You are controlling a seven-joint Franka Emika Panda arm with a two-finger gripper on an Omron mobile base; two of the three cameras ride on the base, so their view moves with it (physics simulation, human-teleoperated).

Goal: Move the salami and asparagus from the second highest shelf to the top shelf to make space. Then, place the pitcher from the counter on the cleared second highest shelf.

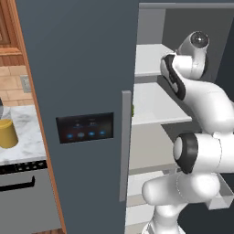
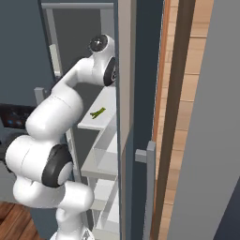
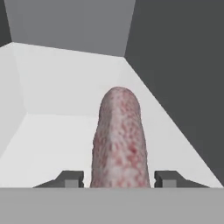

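Observation:
The pinkish-brown salami [image 3: 119, 131] points away from the hand, lengthwise between the two finger tips of my gripper [image 3: 119, 178], which is open around it. Under it lies a white shelf [image 3: 57, 131] that runs back to the grey rear wall. My arm reaches into the fridge at the level of the top shelf [image 1: 148, 59]. The green asparagus [image 2: 98, 112] lies on the second highest shelf [image 2: 107, 104], below the hand. The yellow pitcher [image 1: 7, 133] stands on the marble counter [image 1: 27, 137] at the far left.
The closed grey fridge door [image 1: 82, 68] with a dark control panel [image 1: 85, 127] stands between the counter and the shelves. More white shelves [image 2: 101, 164] sit lower in the fridge. A grey oven front [image 1: 23, 201] is under the counter.

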